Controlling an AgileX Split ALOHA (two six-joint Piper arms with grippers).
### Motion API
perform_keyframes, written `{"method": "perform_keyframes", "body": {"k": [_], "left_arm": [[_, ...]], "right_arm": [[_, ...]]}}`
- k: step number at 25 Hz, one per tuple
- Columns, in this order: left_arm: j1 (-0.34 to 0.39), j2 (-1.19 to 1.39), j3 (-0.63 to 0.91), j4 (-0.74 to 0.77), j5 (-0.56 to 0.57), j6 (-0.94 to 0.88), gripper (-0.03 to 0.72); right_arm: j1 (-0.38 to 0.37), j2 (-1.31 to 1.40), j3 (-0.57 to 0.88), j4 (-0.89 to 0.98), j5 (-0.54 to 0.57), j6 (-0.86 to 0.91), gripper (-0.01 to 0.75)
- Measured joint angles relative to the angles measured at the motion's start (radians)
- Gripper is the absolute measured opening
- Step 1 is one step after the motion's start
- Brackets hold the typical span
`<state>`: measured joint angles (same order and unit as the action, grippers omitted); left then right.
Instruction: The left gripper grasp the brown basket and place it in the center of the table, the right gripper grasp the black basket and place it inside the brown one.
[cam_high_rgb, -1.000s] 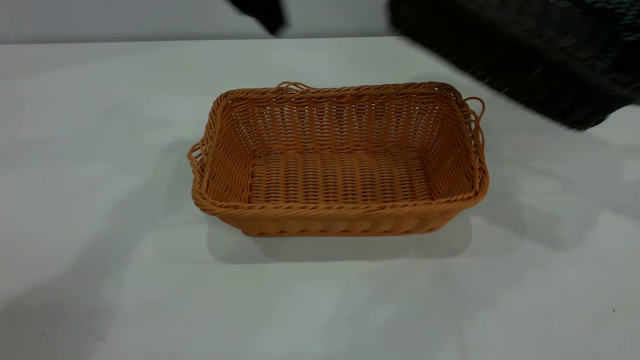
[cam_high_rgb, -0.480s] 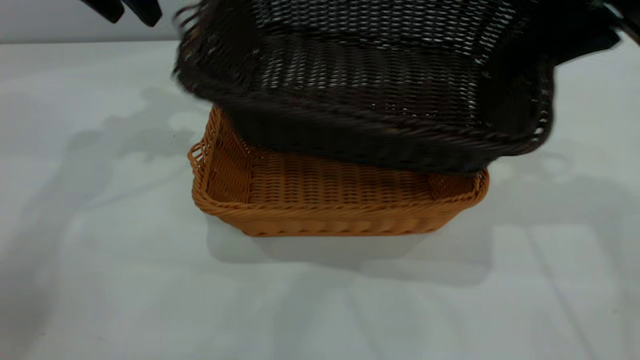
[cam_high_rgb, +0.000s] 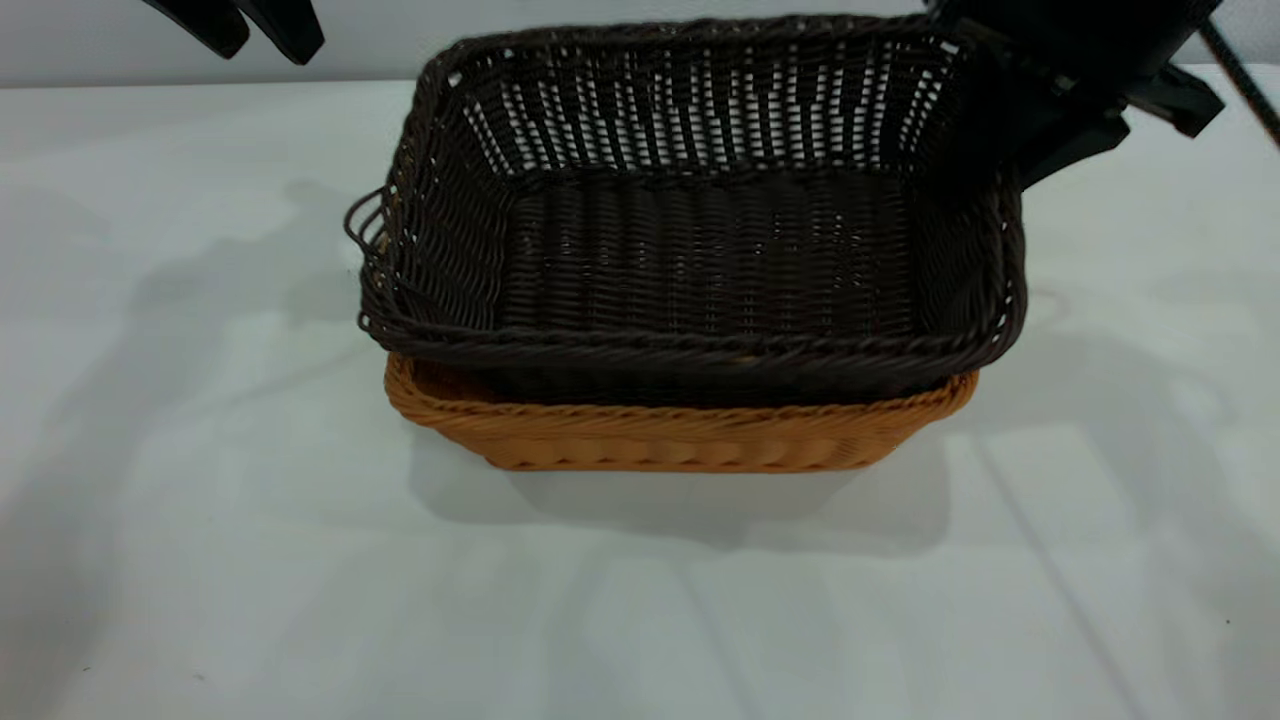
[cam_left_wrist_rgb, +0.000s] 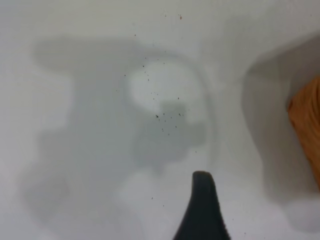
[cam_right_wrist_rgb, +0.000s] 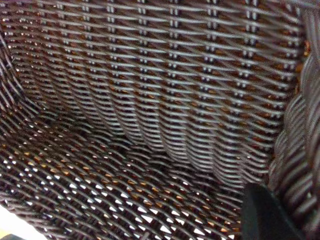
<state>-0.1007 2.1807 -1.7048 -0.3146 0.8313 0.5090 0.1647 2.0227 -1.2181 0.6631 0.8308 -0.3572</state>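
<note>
Right gripper (cam_high_rgb: 1040, 120) — black basket (cam_high_rgb: 700, 230) over brown basket (cam_high_rgb: 680, 435)

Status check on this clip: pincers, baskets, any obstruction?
Right pincer clamped on black basket at its far right corner. Black basket being lowered into brown basket, rim above. Left pincer raised far left, holding nothing. No obstruction seen.

A pale grey wall (cam_high_rgb: 640, 15) is running behind the far edge of the white bench (cam_high_rgb: 200, 500), which is carrying soft overlapping shadows and scattered dark specks under diffuse light.
</note>
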Motion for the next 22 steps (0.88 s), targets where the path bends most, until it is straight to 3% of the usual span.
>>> {"method": "perform_keyframes", "body": {"k": [4, 7, 13, 17, 22], "left_arm": [[0.0, 0.0, 0.0, 0.0, 0.0, 0.0, 0.509], [0.0, 0.0, 0.0, 0.0, 0.0, 0.001, 0.509], [0.0, -0.002, 0.0, 0.0, 0.0, 0.014, 0.509], [0.0, -0.028, 0.0, 0.001, 0.015, 0.039, 0.509], [0.0, -0.171, 0.0, 0.011, 0.055, 0.043, 0.509]], "right_arm": [[0.0, 0.032, -0.001, 0.007, -0.01, -0.002, 0.092], [0.0, 0.045, -0.001, 0.015, -0.024, -0.003, 0.15], [0.0, 0.045, -0.059, 0.005, -0.008, -0.029, 0.439], [0.0, 0.024, -0.167, -0.079, 0.071, -0.026, 0.577], [0.0, -0.139, -0.3, -0.172, 0.132, 0.026, 0.592]]}}
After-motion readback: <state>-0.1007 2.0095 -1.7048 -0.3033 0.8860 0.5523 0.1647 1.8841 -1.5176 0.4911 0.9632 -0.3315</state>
